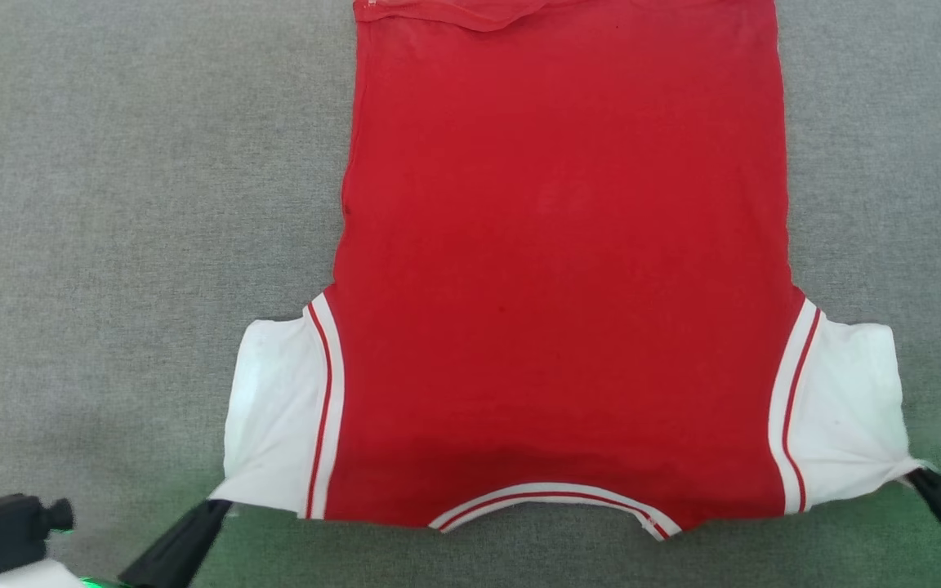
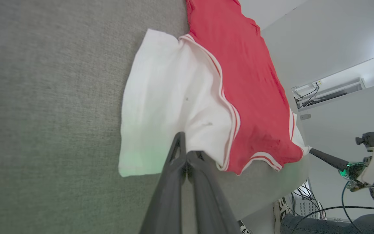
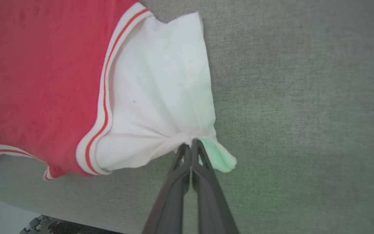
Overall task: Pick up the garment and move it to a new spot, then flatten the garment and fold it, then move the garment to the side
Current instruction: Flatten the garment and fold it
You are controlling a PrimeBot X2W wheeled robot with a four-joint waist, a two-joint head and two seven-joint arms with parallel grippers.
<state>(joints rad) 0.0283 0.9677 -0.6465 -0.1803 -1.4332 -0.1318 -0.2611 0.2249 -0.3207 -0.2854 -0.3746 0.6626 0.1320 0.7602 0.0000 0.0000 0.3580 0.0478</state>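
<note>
We can read no text, number, label or brand anywhere in these views. The red jersey (image 1: 560,269) lies with a plain, unlettered side up, and we can make out no writing on it.

Head view: high up, facing almost straight down on the grey worktop (image 1: 111,204), mid range. The shirt (image 1: 560,286) is centred, collar end nearest the camera, hem cut by the top edge. Left end effector (image 1: 220,505) enters lower left, right end effector (image 1: 917,476) lower right.

Left wrist view: low, very close, rolled sideways. It looks along its own fingers (image 2: 170,195) across the left sleeve (image 2: 161,97) toward a white wall (image 2: 320,48), and catches the right end effector at the far sleeve.

Right wrist view: close, steeply down over the right sleeve (image 3: 161,91).

Overlap: the head view shares one sleeve with each wrist view; all three share the collar trim (image 1: 552,494).
</note>
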